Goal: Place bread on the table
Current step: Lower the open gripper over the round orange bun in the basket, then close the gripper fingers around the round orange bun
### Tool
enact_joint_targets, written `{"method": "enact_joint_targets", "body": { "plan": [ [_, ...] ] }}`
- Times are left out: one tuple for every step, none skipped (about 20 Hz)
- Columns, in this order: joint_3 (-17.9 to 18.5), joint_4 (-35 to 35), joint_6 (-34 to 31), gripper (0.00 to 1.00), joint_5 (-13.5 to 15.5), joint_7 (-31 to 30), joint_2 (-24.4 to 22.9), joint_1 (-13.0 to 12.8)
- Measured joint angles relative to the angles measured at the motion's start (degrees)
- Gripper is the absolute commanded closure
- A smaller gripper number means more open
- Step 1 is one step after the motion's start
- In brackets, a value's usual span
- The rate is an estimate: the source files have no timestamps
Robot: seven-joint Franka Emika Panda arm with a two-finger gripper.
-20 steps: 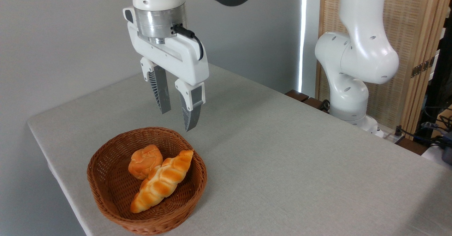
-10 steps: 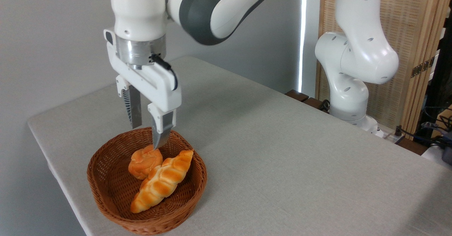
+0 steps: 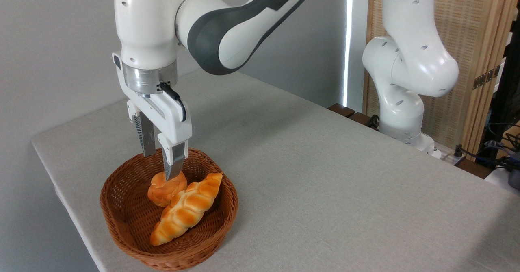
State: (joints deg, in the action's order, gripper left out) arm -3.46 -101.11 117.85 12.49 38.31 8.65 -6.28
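Observation:
The bread [image 3: 164, 190], a small round golden bun, lies inside a brown wicker basket [image 3: 122, 199] at the table's front left. A longer braided loaf [image 3: 187, 209] leans against its right side. My gripper [image 3: 159, 167] hangs open just above the bun, pointing straight down. Its front fingertip [image 3: 172, 170] reaches the bun's top, and the rear finger [image 3: 147, 140] stands behind the bun over the basket's far rim. Nothing is held between the fingers. The table [image 3: 325, 182] is covered in grey-beige cloth.
The arm's white base [image 3: 406, 101] stands at the table's back right, with a bamboo screen [image 3: 475, 28] behind it. Cables and dark gear [image 3: 503, 150] sit off the right edge. The table's left edge [image 3: 57, 182] runs close beside the basket.
The gripper has moved left and down from above the basket's far rim to just over the bun. Its fingers stayed open. Both breads have not moved.

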Motion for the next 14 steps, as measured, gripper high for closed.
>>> {"method": "enact_joint_targets", "body": {
  "plan": [
    [-0.3, -0.1, 0.1, 0.0, 0.0, 0.0, 0.3, 0.0],
    [-0.7, -0.2, 0.2, 0.0, 0.0, 0.0, 0.6, 0.0],
    [-1.0, -0.2, 0.4, 0.0, 0.0, 0.0, 1.0, 0.0],
    [-1.2, -0.2, 0.5, 0.0, 0.0, 0.0, 1.4, 0.0],
    [-1.3, -0.2, 0.6, 0.0, 0.0, 0.0, 1.7, 0.0],
    [-1.3, -0.2, 0.7, 0.0, 0.0, 0.0, 2.1, 0.0],
    [-1.3, -0.2, 0.7, 0.0, 0.0, 0.0, 2.4, 0.0],
    [-1.3, -0.2, 0.8, 0.0, 0.0, 0.0, 2.6, 0.0],
    [-1.3, -0.2, 0.9, 0.0, 0.0, 0.1, 2.8, 0.0],
    [-1.3, -0.2, 0.9, 0.0, 0.0, 0.1, 2.9, 0.0],
    [-1.3, -0.2, 0.9, 0.0, 0.0, 0.1, 2.9, 0.0],
    [-1.3, -0.2, 1.0, 0.0, 0.0, 0.2, 3.0, 0.0],
    [-1.3, -0.2, 1.0, 0.0, 0.0, 0.2, 3.1, 0.0],
    [-1.3, -0.2, 1.0, 0.0, 0.0, 0.2, 3.3, 0.0]
  ]
}}
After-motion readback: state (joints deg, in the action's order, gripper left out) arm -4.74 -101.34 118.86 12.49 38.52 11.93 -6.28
